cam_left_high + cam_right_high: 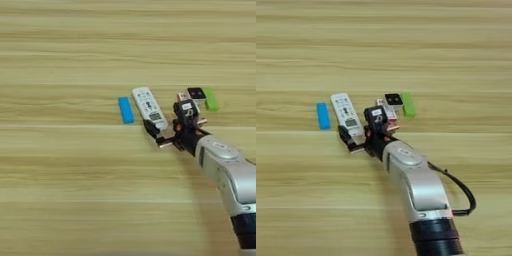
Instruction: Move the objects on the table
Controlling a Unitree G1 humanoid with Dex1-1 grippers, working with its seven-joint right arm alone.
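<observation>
A long white remote (pixel 148 106) lies slanted at the middle of the table (pixel 60 170). To its left lies a blue bar (pixel 126 110). My right gripper (pixel 168 121) stands open at the remote's near end, with one black finger (pixel 151 130) at the left of that end and the other (pixel 186 111) to its right. Just behind that right finger, a red-and-white packet (pixel 388 108) is partly hidden. A tiny black block (pixel 196 93) sits beside a green bar (pixel 211 99) at the far right of the row.
My silver forearm (pixel 413 185) runs in from the bottom edge towards the row, with a black cable (pixel 463 192) looping off its right side. Bare wood surrounds the row of objects.
</observation>
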